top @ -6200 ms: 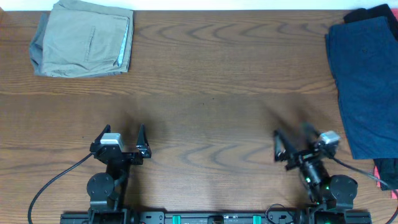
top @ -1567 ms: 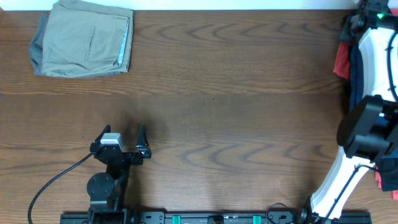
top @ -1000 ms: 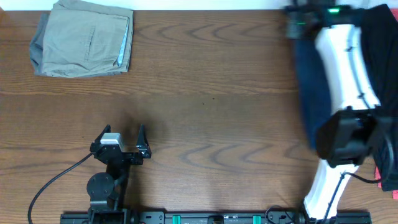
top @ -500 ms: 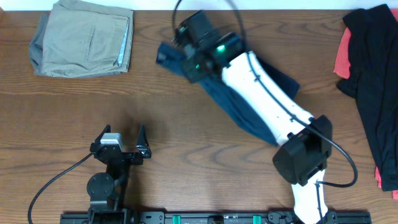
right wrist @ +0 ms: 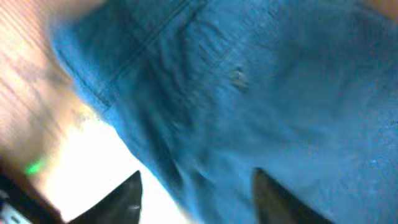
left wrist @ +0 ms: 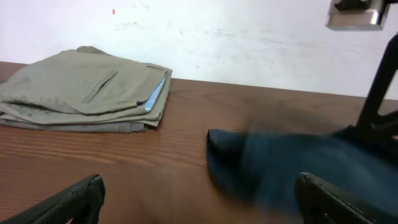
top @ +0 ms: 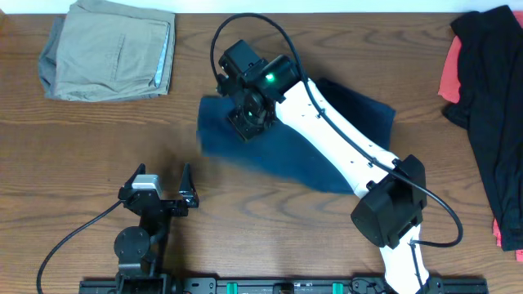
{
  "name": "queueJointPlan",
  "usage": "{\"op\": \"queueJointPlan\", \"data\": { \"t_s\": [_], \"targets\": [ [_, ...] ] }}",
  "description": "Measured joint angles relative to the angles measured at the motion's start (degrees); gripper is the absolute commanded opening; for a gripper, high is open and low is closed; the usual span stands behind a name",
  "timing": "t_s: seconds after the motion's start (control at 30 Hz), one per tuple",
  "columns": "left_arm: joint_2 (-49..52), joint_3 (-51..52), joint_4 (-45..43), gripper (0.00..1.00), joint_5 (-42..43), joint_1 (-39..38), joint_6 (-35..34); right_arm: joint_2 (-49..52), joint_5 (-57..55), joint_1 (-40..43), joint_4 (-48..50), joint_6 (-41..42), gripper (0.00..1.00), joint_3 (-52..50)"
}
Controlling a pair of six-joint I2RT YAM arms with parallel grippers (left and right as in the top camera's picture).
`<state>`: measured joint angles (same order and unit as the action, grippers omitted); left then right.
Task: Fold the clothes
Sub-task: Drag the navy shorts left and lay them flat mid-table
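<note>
Navy shorts [top: 219,140] lie under the right gripper [top: 245,114], whose grip I cannot tell. Bare table [top: 327,229] rings them. Khaki shorts [top: 110,49] sit far left, black garment [top: 490,122] and red garment [top: 451,77] right, and the left gripper [top: 160,173], fingers spread, sits near.

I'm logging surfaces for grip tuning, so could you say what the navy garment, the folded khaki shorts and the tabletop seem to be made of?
Navy garment: soft woven cloth, matte; it drapes flat, with stitched seams.
Khaki shorts: probably cotton-like twill, matte; crisp folded layers, stitched pocket.
Tabletop: wood or wood-look laminate, slight sheen; grain pattern.
</note>
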<state>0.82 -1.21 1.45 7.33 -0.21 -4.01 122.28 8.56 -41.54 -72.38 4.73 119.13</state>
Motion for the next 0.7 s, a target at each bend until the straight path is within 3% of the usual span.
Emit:
{"op": "queueJointPlan", "data": {
  "t_s": [0.03, 0.07, 0.1, 0.3, 0.57, 0.7],
  "targets": [
    [0.0, 0.0, 0.0, 0.98, 0.0, 0.0, 0.0, 0.0, 0.04, 0.02, -1.09, 0.04, 0.67, -0.02],
    [0.0, 0.0, 0.0, 0.98, 0.0, 0.0, 0.0, 0.0, 0.0, 0.09, -1.9, 0.2, 0.89, -0.02],
    [0.0, 0.0, -0.02, 0.98, 0.0, 0.0, 0.0, 0.0, -0.09, 0.15, -2.8, 0.5, 0.99, 0.0],
    [0.0, 0.0, 0.0, 0.98, 0.0, 0.0, 0.0, -0.66, -6.21, 3.48, -10.4, 4.04, 0.99, -0.02],
    [0.0, 0.0, 0.0, 0.98, 0.0, 0.0, 0.0, -1.44, -15.39, 20.28, -14.82, 8.11, 0.99, -0.61],
    [0.0, 0.0, 0.0, 0.98, 0.0, 0.0, 0.0, -1.68, -18.1, 27.82, -12.15, 9.77, 0.99, -4.09]
  ]
}}
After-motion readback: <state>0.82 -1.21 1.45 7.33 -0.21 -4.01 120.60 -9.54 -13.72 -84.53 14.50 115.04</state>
